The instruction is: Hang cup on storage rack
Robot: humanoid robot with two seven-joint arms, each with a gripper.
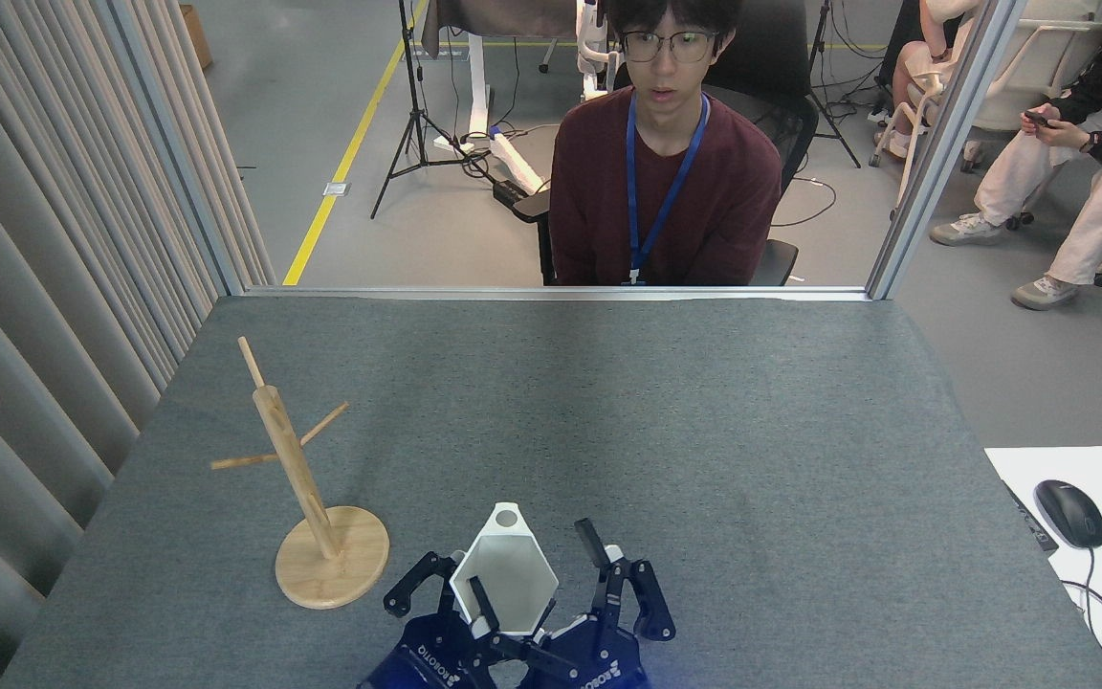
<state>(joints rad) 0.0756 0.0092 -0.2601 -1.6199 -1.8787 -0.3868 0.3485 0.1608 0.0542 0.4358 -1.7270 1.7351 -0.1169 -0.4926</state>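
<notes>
The white faceted cup [505, 565] stands upright, mouth up, near the table's front edge, its tab handle with the round hole pointing away from me. My left gripper [467, 578] is shut around the cup's outside, with one finger [482, 601] on either side. Just to the right, my right gripper [603, 547] is off the cup and open, holding nothing. The wooden storage rack [295, 469] is to the cup's left, with a round base [350, 574], a leaning post and bare pegs.
A person in a dark red top sits behind the far edge of the grey table [704, 431]. Curtains run along the left side. A white desk with a black mouse [1069, 513] lies at the right. More people sit at the back right.
</notes>
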